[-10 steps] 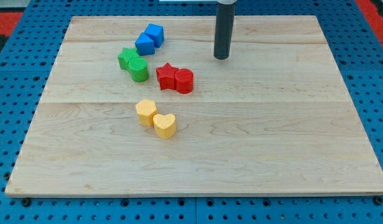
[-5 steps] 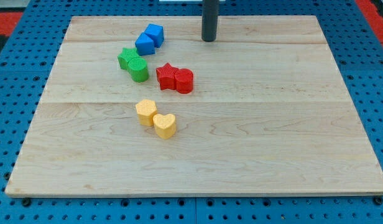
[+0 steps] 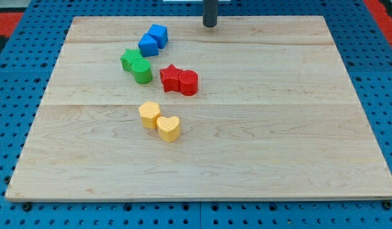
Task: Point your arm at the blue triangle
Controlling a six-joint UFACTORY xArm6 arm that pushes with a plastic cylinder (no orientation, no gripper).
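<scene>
Camera view showed the wooden board [image 3: 298,127] with the rod's tip [image 3: 210,25] at its far edge, right of the blue pair. Over the last second the tip had been drawn from mid-board towards the far side and slightly left, which was judged an approach around the blue triangle [image 3: 148,44], lying far left against the blue cube [image 3: 158,34]. No claw was carried, so nothing was held. Green, red and yellow blocks were left unmoved, nearer.
</scene>
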